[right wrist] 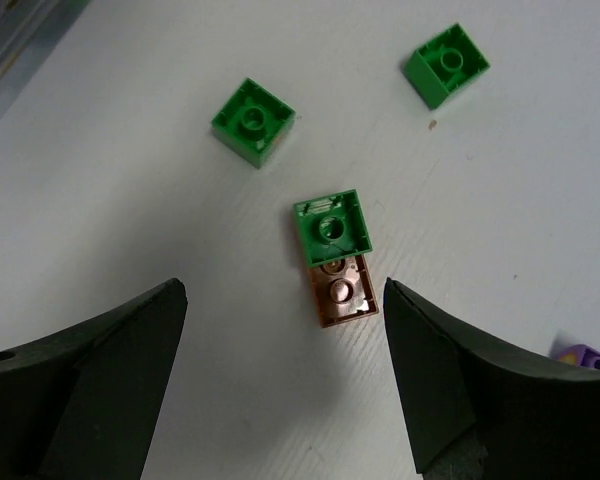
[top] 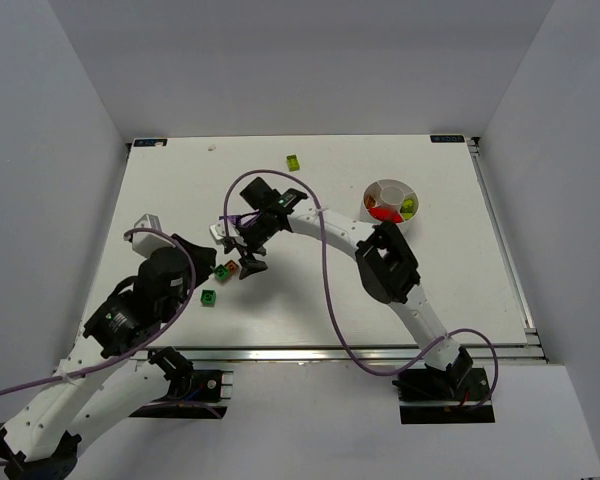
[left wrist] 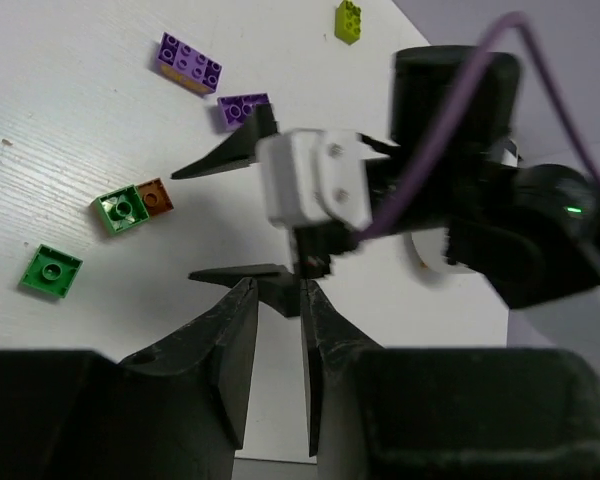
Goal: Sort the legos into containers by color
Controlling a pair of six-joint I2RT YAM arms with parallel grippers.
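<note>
You've got the right gripper (right wrist: 283, 290) spread wide and grasping nothing, over the counter (right wrist: 130, 180), left of centre in the top view. In its wrist view the fingers (right wrist: 130, 380) sit lower left and lower right. Between them, centre frame, a green lego (right wrist: 331, 228) lies flat, touching an orange lego (right wrist: 342, 292) just below it. Neither finger touches the pair. A second green lego (right wrist: 252, 121) lies upper left and a third green lego (right wrist: 446, 64) upper right, both apart from the pair. A sliver of purple lego (right wrist: 585, 355) shows at the right edge.

Your left gripper (left wrist: 277, 285) is released: jaws barely parted, a slim gap, nothing in it. It sits bottom centre of its wrist view, facing the right gripper, which fills the centre and right of that frame. Upper left in that view, a long purple lego (left wrist: 188, 63) lies flat. A short purple lego (left wrist: 242, 107) is just below and right of it, partly behind a finger of the right gripper. A yellow-green lego (left wrist: 347, 20) is at top centre, well apart from the rest.

The white divided bowl (top: 380, 184) stands upper right in the top view, well apart from both grippers. It has red pieces (top: 383, 212) in one compartment and yellow-green pieces (top: 407, 207) in the one beside it. They're too small to count.
</note>
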